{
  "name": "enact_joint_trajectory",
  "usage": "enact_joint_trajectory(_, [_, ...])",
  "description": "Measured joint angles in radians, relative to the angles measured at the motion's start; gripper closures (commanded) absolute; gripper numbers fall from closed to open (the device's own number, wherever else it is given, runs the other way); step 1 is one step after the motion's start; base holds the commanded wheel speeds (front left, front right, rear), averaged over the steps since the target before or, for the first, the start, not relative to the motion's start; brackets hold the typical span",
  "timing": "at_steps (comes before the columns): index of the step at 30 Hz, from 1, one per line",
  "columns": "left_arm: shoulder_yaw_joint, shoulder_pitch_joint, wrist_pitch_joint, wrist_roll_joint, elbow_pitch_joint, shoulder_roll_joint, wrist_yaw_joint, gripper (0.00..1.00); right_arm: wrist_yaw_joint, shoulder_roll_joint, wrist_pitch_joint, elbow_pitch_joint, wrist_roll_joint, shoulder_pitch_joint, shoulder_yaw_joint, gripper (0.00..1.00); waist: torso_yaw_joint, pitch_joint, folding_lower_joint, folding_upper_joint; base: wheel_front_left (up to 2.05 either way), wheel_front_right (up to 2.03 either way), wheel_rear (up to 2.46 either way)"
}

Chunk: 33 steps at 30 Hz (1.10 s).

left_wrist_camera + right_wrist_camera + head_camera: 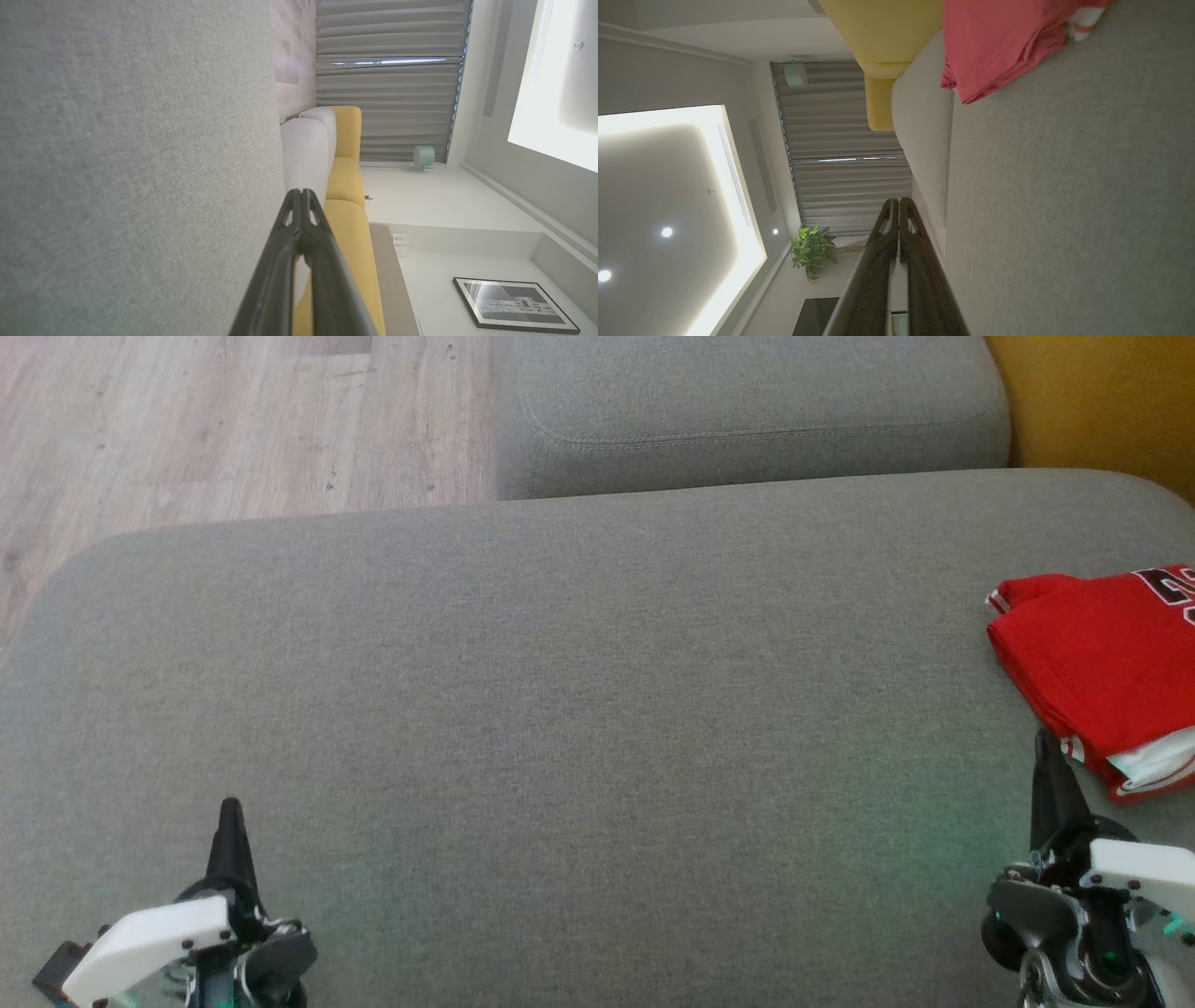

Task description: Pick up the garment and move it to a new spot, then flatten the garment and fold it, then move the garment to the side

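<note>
Here the red garment [1106, 663] lies on the grey cushion [560, 709], left claw [230, 805] and right claw [1044, 739] closed, empty.

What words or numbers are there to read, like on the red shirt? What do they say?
Nothing here can be read in full.
On the red garment: big black characters edged in white, cut off by the right edge of the head view; too little shows to read them.
On the framed picture on the wall: a grey image, too small and blurred to tell whether it holds any words.
</note>
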<state>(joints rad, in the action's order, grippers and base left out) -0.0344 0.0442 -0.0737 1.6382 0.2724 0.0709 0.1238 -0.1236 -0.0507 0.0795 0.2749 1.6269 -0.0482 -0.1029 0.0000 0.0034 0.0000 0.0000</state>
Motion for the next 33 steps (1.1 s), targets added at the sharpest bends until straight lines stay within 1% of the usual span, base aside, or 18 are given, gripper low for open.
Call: enact_joint_trajectory(33, [-0.017,0.013,-0.013,-0.001,0.000,-0.009,0.000,1.00,0.000,0.000,0.010,0.000,0.000,-0.010,-0.007,1.00,0.000,0.000,0.0000,0.0000,0.00,0.00,0.00])
